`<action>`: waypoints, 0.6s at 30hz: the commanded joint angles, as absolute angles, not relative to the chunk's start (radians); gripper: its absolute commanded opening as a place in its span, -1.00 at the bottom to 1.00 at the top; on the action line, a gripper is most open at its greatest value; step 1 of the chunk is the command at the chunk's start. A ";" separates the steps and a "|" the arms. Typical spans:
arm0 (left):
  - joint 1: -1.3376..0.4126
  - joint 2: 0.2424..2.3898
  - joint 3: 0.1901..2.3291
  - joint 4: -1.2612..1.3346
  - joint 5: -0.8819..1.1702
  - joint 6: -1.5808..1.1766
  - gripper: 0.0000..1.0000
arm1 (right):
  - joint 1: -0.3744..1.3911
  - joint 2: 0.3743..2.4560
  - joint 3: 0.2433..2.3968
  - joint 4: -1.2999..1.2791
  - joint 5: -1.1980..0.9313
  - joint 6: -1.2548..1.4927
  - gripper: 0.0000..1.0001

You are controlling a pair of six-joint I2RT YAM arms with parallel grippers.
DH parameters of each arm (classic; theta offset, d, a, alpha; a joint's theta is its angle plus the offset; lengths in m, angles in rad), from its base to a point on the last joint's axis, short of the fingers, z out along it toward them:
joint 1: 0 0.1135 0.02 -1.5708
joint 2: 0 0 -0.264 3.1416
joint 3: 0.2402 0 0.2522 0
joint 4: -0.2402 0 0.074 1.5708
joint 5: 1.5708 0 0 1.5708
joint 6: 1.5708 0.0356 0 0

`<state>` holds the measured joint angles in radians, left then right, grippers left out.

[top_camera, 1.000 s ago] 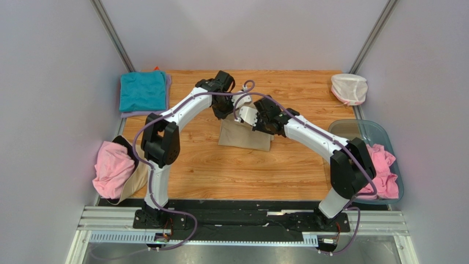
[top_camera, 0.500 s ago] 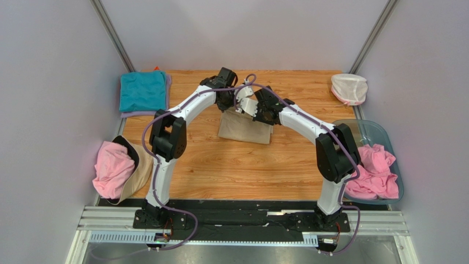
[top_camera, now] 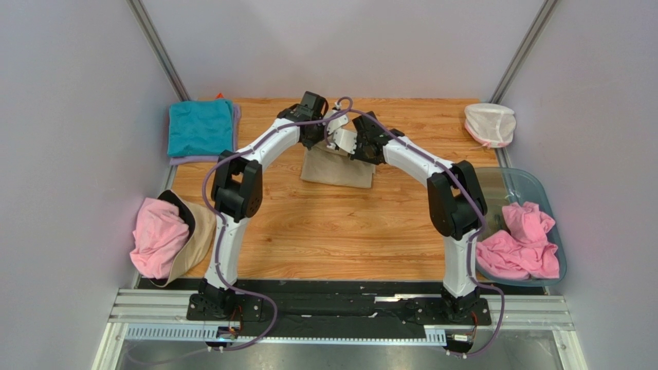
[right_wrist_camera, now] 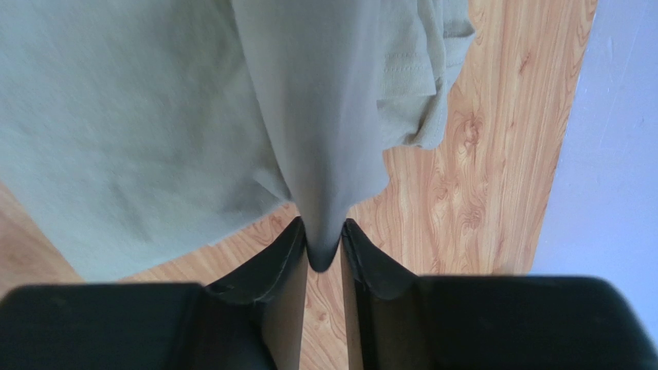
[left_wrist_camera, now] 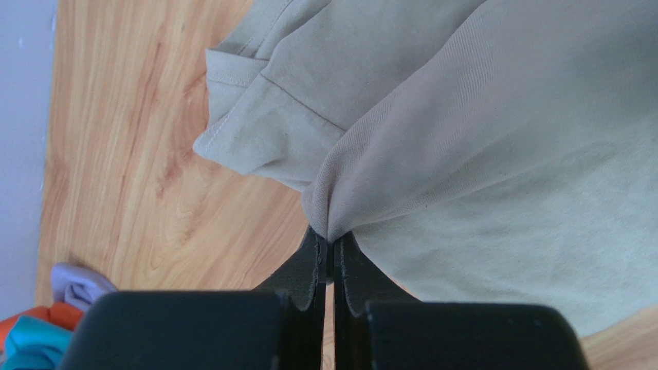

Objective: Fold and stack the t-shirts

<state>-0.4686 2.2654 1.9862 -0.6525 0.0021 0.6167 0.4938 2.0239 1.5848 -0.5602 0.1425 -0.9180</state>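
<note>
While both arms are carrying the tan t-shirt (top_camera: 337,167) toward the tabletop's (top_camera: 324,231) far edge, the right gripper (right_wrist_camera: 324,250) is starting to loosen its pinch on the fold and the left gripper (left_wrist_camera: 330,254) is staying clamped, so looks like set-down time.

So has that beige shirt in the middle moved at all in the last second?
Yes. The tan t-shirt has slid toward the table's far edge, farther from the arm bases, with both sets of jaws on its far edge.
</note>
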 commanded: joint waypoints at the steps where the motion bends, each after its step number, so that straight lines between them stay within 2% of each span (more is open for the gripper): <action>1: -0.477 2.267 2.016 -0.637 -0.051 0.623 -1.00 | 0.457 2.069 1.661 -0.457 0.238 -0.903 -0.43; 2: -0.477 2.266 2.014 -0.623 -0.055 0.620 -0.99 | 0.456 2.074 1.673 -0.440 0.245 -0.904 -0.36; 5: -0.476 2.267 2.016 -0.603 -0.075 0.606 -0.80 | 0.448 2.095 1.698 -0.420 0.261 -0.896 -0.22; 8: -0.474 2.269 2.017 -0.586 -0.080 0.598 -0.75 | 0.446 2.117 1.736 -0.408 0.276 -0.885 -0.18; 10: -0.474 2.273 2.020 -0.575 -0.098 0.594 -0.45 | 0.445 2.131 1.759 -0.400 0.294 -0.881 -0.17; 14: -0.474 2.307 2.054 -0.542 -0.141 0.578 -0.25 | 0.445 2.143 1.758 -0.385 0.318 -0.873 -0.16; 16: -0.474 2.322 2.080 -0.531 -0.175 0.563 -0.05 | 0.446 2.135 1.731 -0.374 0.330 -0.868 -0.16; 18: -0.474 2.341 2.089 -0.506 -0.204 0.554 0.01 | 0.446 2.115 1.701 -0.365 0.333 -0.867 -0.16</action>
<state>-0.4660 2.3013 2.0403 -0.5465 -0.1410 0.5770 0.4461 2.1445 1.7042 -0.4618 0.2943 -0.9020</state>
